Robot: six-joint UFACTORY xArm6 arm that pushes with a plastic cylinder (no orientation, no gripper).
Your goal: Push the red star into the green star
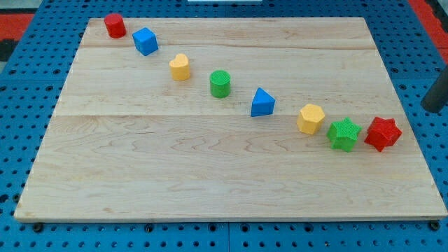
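The red star (383,134) lies near the board's right edge, low in the view. The green star (344,134) lies just to its left, with at most a very thin gap between them; I cannot tell whether they touch. My tip (432,109) is the lower end of a dark rod at the view's right edge. It stands off the board's right side, up and to the right of the red star and clear of every block.
A diagonal row of blocks runs from the top left down to the stars: red cylinder (115,26), blue cube (145,41), yellow block (180,67), green cylinder (220,84), blue triangle (262,103), yellow hexagon (311,119). The wooden board (210,175) lies on a blue pegboard.
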